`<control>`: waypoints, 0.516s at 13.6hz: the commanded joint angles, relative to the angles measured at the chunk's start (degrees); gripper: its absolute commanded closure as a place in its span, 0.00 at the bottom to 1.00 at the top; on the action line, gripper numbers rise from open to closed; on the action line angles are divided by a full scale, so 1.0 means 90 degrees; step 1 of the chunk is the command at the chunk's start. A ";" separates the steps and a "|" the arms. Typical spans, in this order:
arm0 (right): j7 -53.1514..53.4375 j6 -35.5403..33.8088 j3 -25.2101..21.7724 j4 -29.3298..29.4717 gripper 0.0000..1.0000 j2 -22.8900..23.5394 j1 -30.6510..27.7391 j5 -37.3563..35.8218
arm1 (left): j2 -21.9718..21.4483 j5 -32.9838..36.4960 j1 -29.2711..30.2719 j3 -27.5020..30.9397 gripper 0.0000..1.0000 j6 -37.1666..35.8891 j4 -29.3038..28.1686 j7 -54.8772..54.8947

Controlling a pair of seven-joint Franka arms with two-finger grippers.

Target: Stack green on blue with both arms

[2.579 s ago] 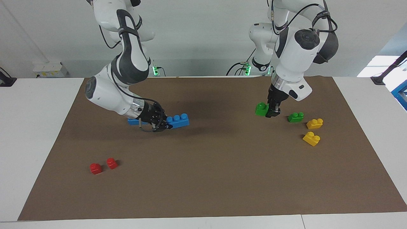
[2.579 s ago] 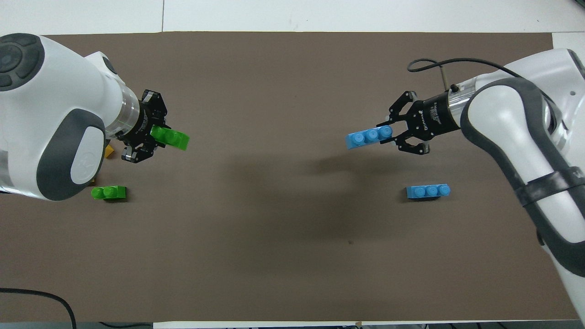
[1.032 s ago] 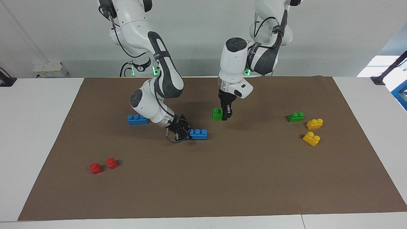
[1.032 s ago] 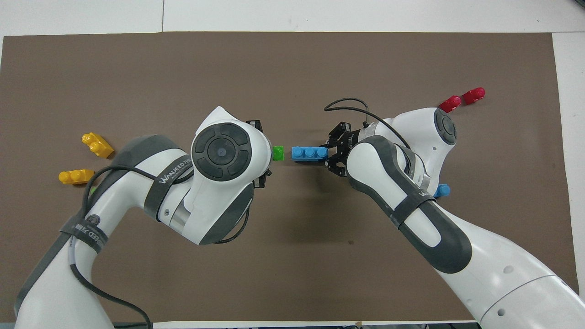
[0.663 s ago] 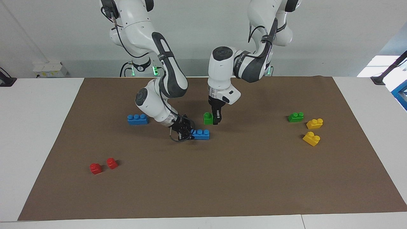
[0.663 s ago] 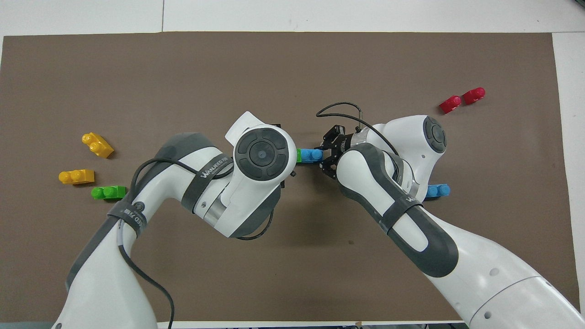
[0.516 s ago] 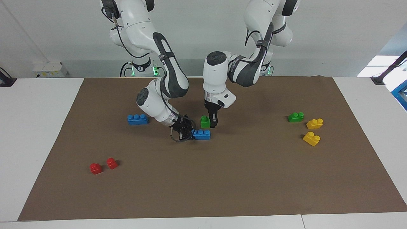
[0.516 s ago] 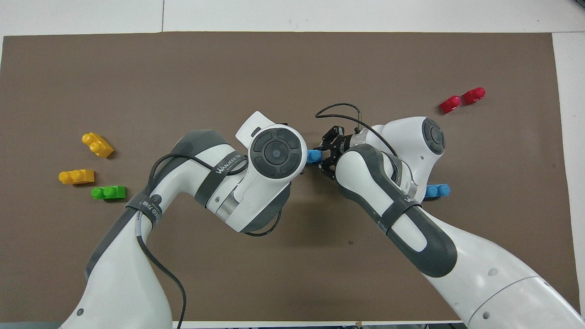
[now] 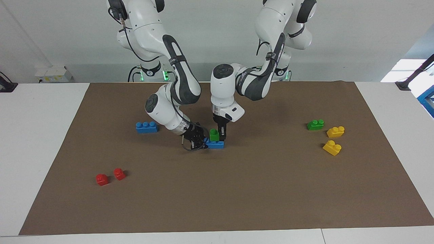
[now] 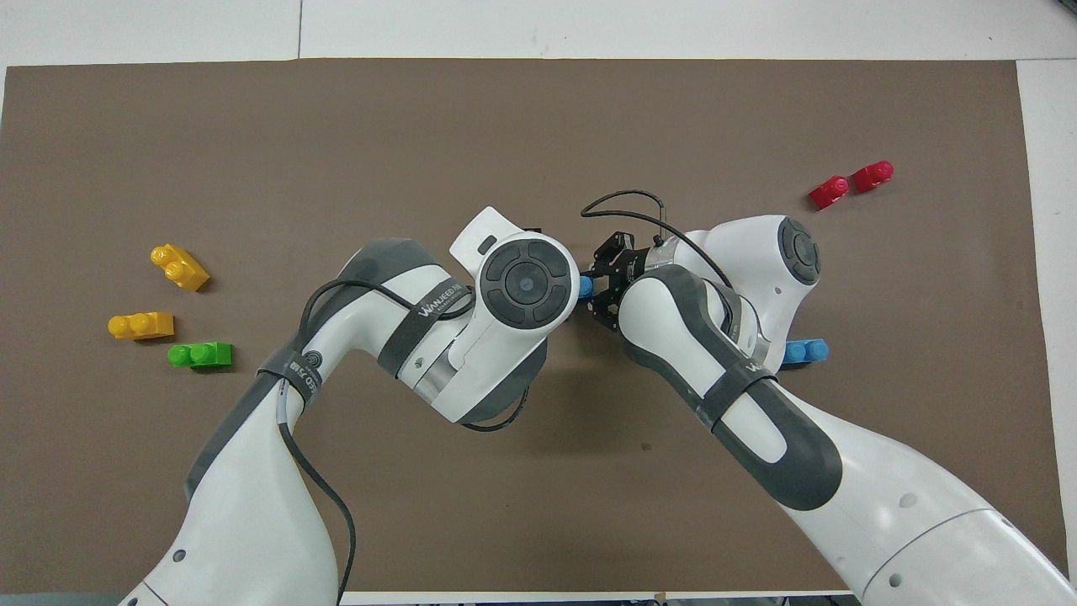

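In the facing view a blue three-stud brick (image 9: 217, 145) lies level, low over the middle of the brown mat (image 9: 237, 189). My right gripper (image 9: 202, 142) is shut on its end. A green brick (image 9: 214, 135) is held just above the blue one, their faces not yet touching. My left gripper (image 9: 221, 136) comes straight down and is shut on the green brick's side. From overhead the left arm's wrist (image 10: 528, 290) hides the green brick. Only one end of the blue brick (image 10: 585, 287) shows there, next to the right gripper (image 10: 602, 290).
A second blue brick (image 9: 146, 127) lies toward the right arm's end. Two red bricks (image 9: 102, 179) (image 9: 119, 174) lie farther from the robots there. A second green brick (image 9: 315, 124) and two yellow bricks (image 9: 335, 131) (image 9: 332, 147) lie toward the left arm's end.
Both arms have brought their bricks to the middle of the mat. Over the last second the left gripper has carried the green brick over the blue one and down toward it.
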 commanded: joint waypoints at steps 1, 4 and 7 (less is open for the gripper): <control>-0.0291 0.0140 0.0020 -0.0126 1.00 -0.0029 -0.0010 0.0219 | 0.0036 0.0185 -0.0160 0.0084 1.00 0.0297 -0.0262 -0.0101; -0.0320 0.0218 0.0020 -0.0126 1.00 -0.0029 -0.0010 0.0209 | 0.0026 0.0224 -0.0160 0.0084 1.00 0.0454 -0.0390 -0.0101; -0.0379 0.0218 0.0020 -0.0126 1.00 -0.0029 -0.0010 0.0219 | 0.0035 0.0272 -0.0102 0.0084 1.00 0.0718 -0.0488 -0.0043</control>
